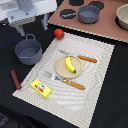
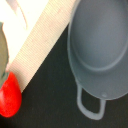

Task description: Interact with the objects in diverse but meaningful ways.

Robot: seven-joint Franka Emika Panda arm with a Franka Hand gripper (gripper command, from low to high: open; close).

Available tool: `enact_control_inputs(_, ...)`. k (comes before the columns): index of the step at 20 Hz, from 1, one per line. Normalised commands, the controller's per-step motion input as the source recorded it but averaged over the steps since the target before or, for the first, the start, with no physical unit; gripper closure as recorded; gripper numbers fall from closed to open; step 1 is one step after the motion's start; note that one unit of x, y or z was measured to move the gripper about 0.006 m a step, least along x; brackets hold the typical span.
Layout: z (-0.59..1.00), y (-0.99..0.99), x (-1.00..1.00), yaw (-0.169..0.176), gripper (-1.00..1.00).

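step: arm high above pot (image 1: 28,51), approach phase, nothing held as far as seen | gripper: in frame, fingers open | pot: off mat's (image 1: 95,75) far corner, tomato (image 1: 59,33) just beside mat edge | next: descend, pick pot handle (image 2: 91,106) or tomato

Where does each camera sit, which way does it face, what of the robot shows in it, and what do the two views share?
Exterior view: raised and off the arm, looking down at the mat with plate, banana and block; part of the white robot shows at the upper left edge.
Wrist view: on the wrist, looking straight down and close on the pot; a gripper finger shows at the left edge.
Shared: pot, tomato, mat edge.
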Motion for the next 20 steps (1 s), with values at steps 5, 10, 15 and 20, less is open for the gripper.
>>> enact_control_inputs(5, 0.02, 0.63, 0.75, 0.0, -1.0)
enact_control_inputs(10, 0.0, 0.58, 0.43, 0.054, -1.0)
enact_control_inputs(15, 0.0, 0.45, 0.31, 0.069, -1.0)
enact_control_inputs(20, -0.05, 0.3, 0.26, 0.016, -1.0)
